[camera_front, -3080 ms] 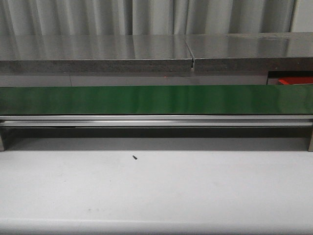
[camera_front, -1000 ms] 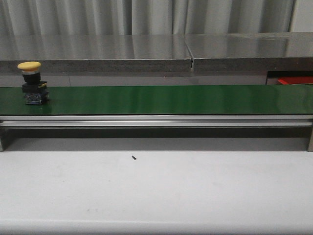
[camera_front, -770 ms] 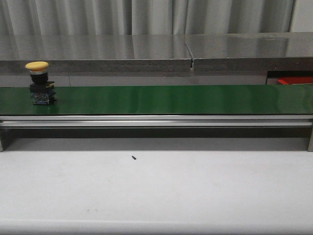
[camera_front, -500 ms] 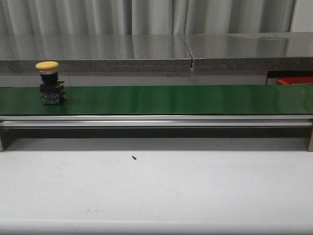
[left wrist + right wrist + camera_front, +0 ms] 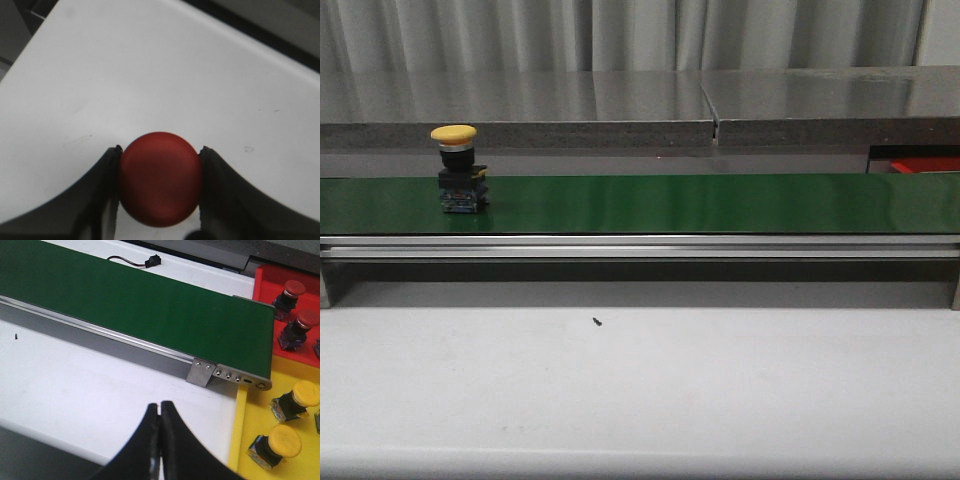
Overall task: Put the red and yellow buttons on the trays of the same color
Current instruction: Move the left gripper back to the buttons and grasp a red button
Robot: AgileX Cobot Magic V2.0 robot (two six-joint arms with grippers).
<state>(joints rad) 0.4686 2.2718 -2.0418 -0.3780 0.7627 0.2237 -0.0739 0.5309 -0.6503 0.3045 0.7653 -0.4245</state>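
We see a yellow button [image 5: 457, 168] standing upright on the green belt [image 5: 700, 203] toward its left end in the front view, its domed yellow cap above a black collar and a dark blocky base; the belt runs across the whole width of that view above a silver rail [image 5: 640, 247], with the white worktop [image 5: 650, 390] in front of it carrying one small dark speck [image 5: 596, 322]; neither arm shows in the front view.

In the left wrist view the left hand [image 5: 161, 186] is clenched around a red button [image 5: 161, 178], whose round cap fills the gap between the two dark fingers [image 5: 102, 195] and touches both; below it lies the pale worktop; whether the button rests on that surface or is held above it we cannot tell.

In the right wrist view the right hand [image 5: 160, 440] is clenched on nothing, its fingertips pressed together over the white worktop, just in front of the belt's end plate [image 5: 202, 371]; beside that end sit a red tray [image 5: 265, 287] holding two red-capped buttons [image 5: 292, 292] and, nearer, a yellow tray [image 5: 239, 440] holding two yellow-capped buttons [image 5: 283, 445]; a black connector [image 5: 152, 261] on a thin wire lies on the worktop beyond the belt.
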